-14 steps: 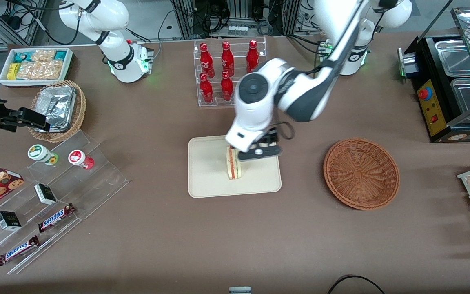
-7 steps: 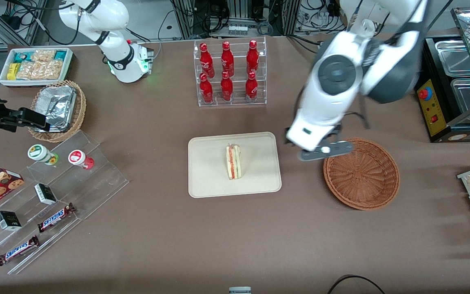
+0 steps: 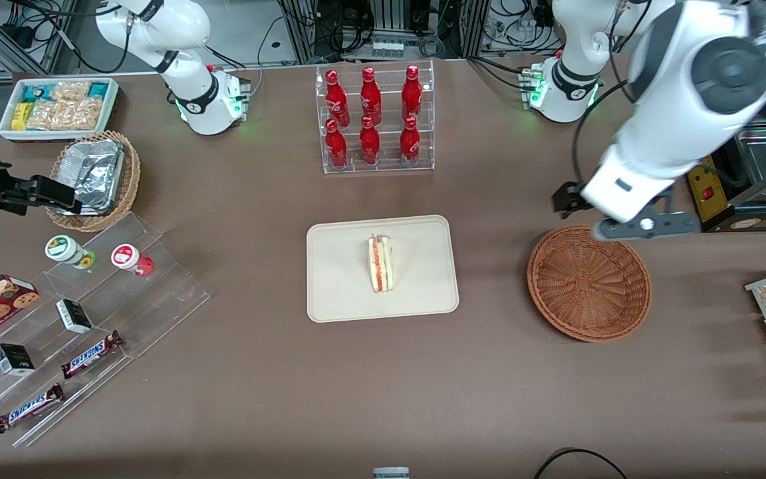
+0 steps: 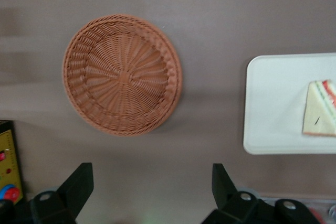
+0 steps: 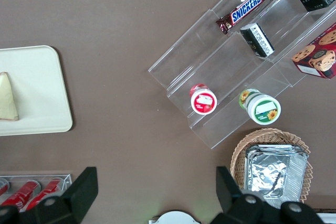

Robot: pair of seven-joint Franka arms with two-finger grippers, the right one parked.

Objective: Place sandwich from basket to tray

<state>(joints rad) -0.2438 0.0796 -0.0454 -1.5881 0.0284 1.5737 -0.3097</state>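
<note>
Jaws spread wide and empty: the left arm's gripper [image 4: 149,187] hangs in the air above the table [image 3: 237,392], its two dark fingers [image 4: 77,182] well apart with nothing between them. Seen from the front, the gripper [image 3: 642,226] sits at the right of the frame, over the upper rim of the basket [image 3: 589,283], near the black appliance with the yellow panel [image 3: 705,179].

Lying on the tray [image 3: 343,293] at the centre of the front frame is the sandwich [image 3: 381,264], a pale wedge with its red and green stripes facing up. It rests at about the tray's middle. Tray and basket are apart, with a strip of brown table between them.

From the wrist camera the basket [image 4: 122,74] shows its bare woven bottom. The tray [image 4: 273,108] and the sandwich [image 4: 319,109] show at that frame's edge.

A clear rack of red bottles [image 3: 373,120] stands above the tray in the front frame.
</note>
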